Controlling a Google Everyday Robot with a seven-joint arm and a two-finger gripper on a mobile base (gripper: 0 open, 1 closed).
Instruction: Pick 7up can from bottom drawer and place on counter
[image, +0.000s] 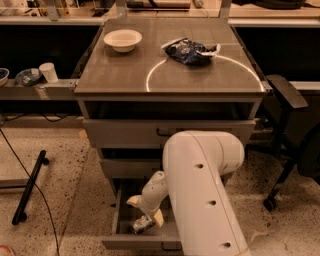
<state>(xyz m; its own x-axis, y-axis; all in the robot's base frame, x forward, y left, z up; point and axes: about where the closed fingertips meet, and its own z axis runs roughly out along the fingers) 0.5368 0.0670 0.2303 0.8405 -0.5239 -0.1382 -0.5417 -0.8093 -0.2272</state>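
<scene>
Gripper (146, 210) down in the open bottom drawer (120, 236), lower middle of the frame.
Its fingers (133, 201) stood spread, unclenched, over the 7up can (142, 224) lying in that drawer, perhaps touching it. A bowl (122, 39) and a blue bag (190, 51) sat on the desk (120, 75) above.

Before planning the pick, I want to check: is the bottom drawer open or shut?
Open. The bottom drawer is pulled out, and the gripper is inside it, close to the 7up can.
</scene>
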